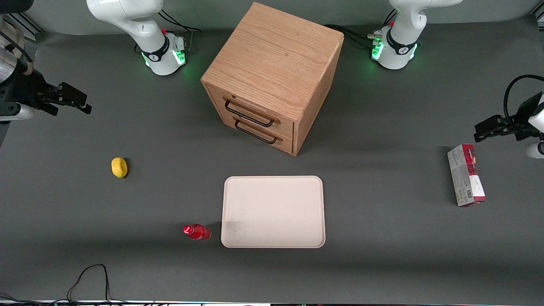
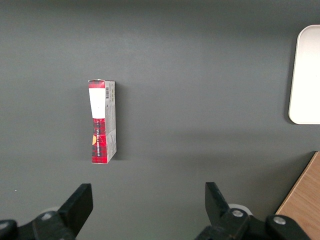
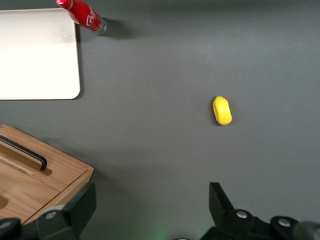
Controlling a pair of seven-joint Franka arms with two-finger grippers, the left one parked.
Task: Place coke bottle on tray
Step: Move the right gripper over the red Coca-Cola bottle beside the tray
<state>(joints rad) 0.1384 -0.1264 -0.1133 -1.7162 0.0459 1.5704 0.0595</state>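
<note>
The coke bottle point(image 1: 197, 232) is small, bright red with a red cap. It stands on the grey table just beside the tray's near corner, toward the working arm's end. It also shows in the right wrist view point(image 3: 82, 16). The tray point(image 1: 273, 211) is pale beige, flat, with rounded corners, and nothing lies on it; part of it shows in the right wrist view point(image 3: 37, 55). My right gripper point(image 1: 74, 102) is open and empty. It hangs high above the working arm's end of the table, well away from the bottle. Its fingers point(image 3: 75, 210) are spread wide.
A wooden two-drawer cabinet point(image 1: 272, 76) stands farther from the front camera than the tray. A yellow lemon-like object point(image 1: 119, 167) lies between my gripper and the bottle. A red-and-grey box point(image 1: 466, 175) lies toward the parked arm's end. A black cable point(image 1: 91, 276) lies near the front edge.
</note>
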